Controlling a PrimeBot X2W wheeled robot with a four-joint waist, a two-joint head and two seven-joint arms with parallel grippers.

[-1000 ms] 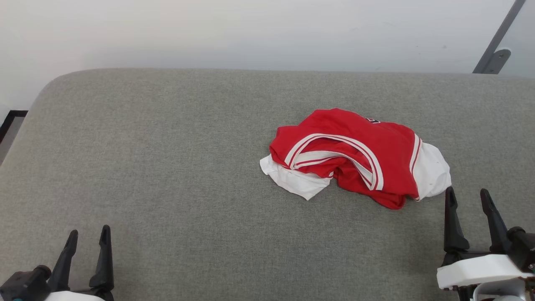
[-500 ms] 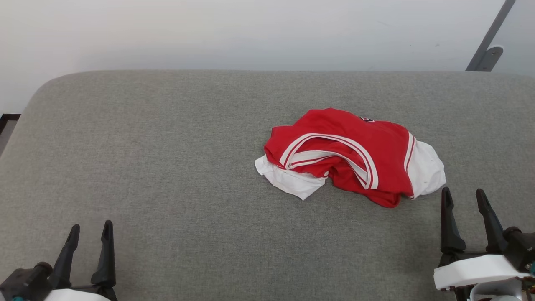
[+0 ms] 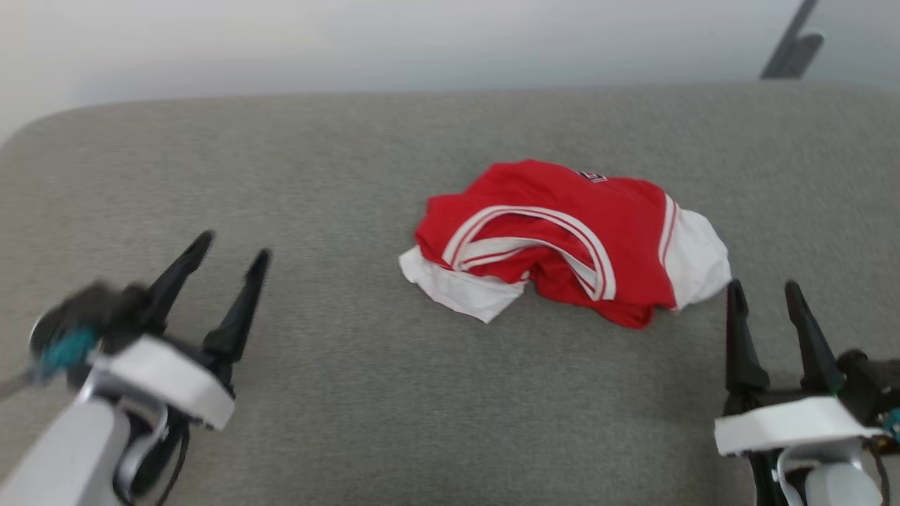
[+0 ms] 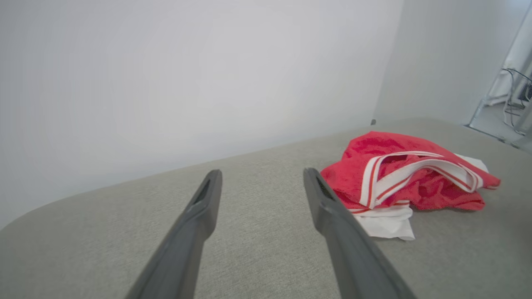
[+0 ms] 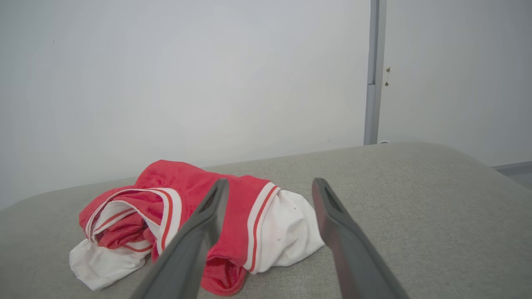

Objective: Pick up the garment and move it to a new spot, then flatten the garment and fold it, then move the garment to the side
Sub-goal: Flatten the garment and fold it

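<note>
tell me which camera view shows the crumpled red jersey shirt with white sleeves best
The head view: the red jersey shirt lies whole from above, both white sleeves showing, though blurred. The left wrist view shows it sharp but side-on at the right. In the right wrist view a dark finger of the right gripper crosses it.

The crumpled red-and-white jersey shirt (image 3: 619, 225) was soft, matt knit cloth (white sleeves alike). The grey upholstered surface (image 3: 316, 176) was coarse woven fabric. The left gripper (image 3: 233, 247) and right gripper (image 3: 763, 286) had fingers (image 4: 332, 216) of smooth, matt dark plastic.
</note>
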